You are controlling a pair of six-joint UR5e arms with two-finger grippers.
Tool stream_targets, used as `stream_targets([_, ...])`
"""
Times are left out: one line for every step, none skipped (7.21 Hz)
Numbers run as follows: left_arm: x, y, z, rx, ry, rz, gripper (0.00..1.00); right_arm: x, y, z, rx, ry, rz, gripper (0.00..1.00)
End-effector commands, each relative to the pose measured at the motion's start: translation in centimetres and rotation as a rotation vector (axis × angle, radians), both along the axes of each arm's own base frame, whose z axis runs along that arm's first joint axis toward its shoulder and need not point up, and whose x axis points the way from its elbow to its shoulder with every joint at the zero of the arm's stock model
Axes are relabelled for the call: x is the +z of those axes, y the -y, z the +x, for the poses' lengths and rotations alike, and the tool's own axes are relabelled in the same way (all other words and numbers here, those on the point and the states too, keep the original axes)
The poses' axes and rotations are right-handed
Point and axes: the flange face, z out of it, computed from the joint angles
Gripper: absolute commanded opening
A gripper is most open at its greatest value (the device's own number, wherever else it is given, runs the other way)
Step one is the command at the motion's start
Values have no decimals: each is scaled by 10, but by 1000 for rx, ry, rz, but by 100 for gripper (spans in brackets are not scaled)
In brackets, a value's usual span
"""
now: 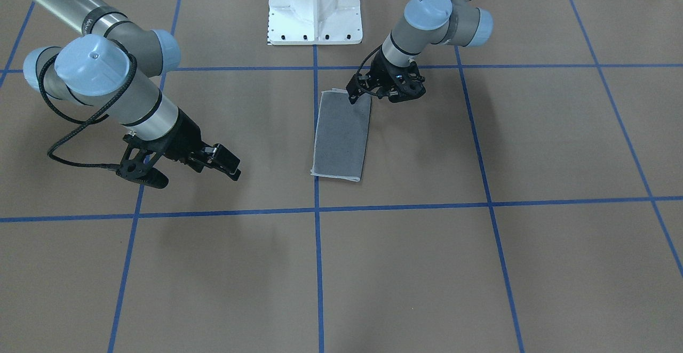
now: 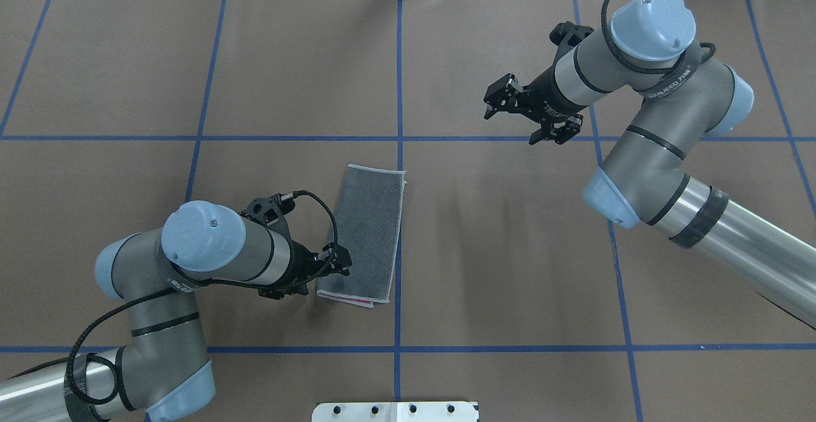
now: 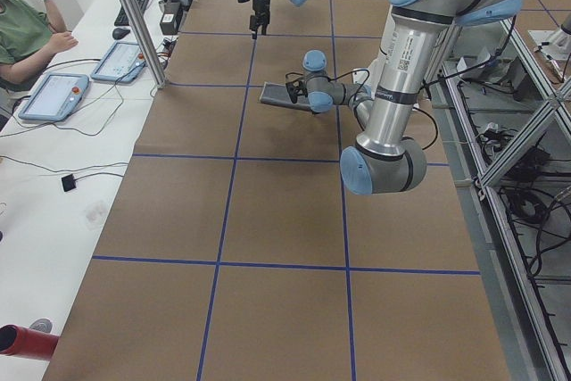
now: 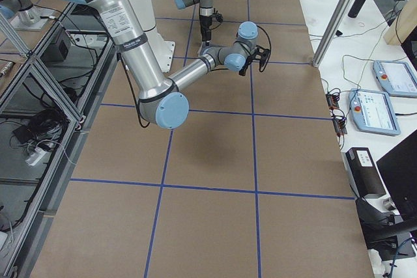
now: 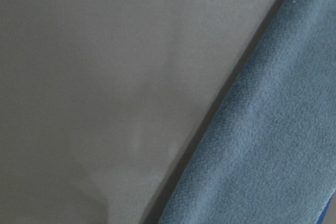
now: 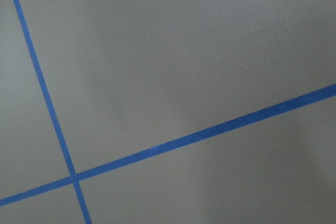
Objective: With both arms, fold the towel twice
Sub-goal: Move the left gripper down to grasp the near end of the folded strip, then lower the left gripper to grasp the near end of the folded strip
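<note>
One soft towel (image 2: 370, 231), folded one time, one more fold to go.
It lies long and thin near the middle of the table (image 2: 510, 269), grey side up, with a bit of pink peeking out at the near end. It looks light and floppy, so it would sag if grabbed in the middle; the two corners of a short end look best. The left gripper (image 2: 336, 261) sits low at the near corner, but it is not pinching yet. The right gripper (image 2: 510, 125) hangs spread wide, far off.
</note>
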Motion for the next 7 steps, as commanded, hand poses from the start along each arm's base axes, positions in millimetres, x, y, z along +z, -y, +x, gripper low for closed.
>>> stream_targets([0, -2, 1, 2, 2, 0, 47, 1, -1, -1, -1, -2, -3, 100])
stream_targets([-1, -2, 0, 2, -1, 1, 33, 3, -1, -1, -1, -4, -6, 100])
stream_targets([-1, -2, 0, 2, -1, 1, 16, 3, -1, -1, -1, -4, -6, 100])
stream_targets([-2, -2, -1, 3, -3, 1, 0, 3, -1, -1, -1, -5, -7, 100])
stream_targets([-13, -4, -3, 4, -14, 3, 0, 6, -1, -2, -2, -7, -9, 100])
stream_targets([-33, -7, -5, 9, 4, -6, 0, 11, 1, -3, -1, -14, -17, 100])
stream_targets([-71, -6, 2, 4, 22, -29, 0, 14, 1, -4, -1, -18, -19, 100])
